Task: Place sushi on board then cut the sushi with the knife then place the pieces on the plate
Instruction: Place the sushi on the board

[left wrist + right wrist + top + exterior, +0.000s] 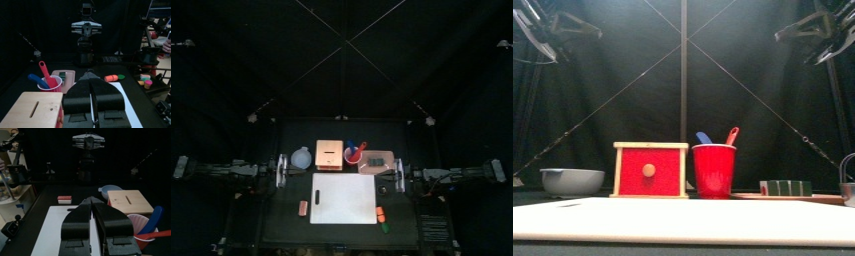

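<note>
You have a flat white plastic cutting board (684, 220), smooth and matt. Your pale wooden box (651, 147) looks matt and unpainted, its red drawer front (651, 172) evenly painted. The red plastic cup (714, 171) shows slight gloss. The blue-grey bowl (572, 181) reads smooth, dull-sheened.

1. The white cutting board (345, 198) lies bare at front middle, so you have open room above it.
2. Behind it stands a tight row: blue-grey bowl (301, 158), wooden box (330, 154), red cup (354, 156) and pink tray (827, 197). The gaps between them are narrow.
3. Knife handles (731, 135) stick up out of the cup, just beside the sushi roll (786, 187).
4. Small toys flank the board, one to its left (303, 208) and two to its right (380, 212).
</note>
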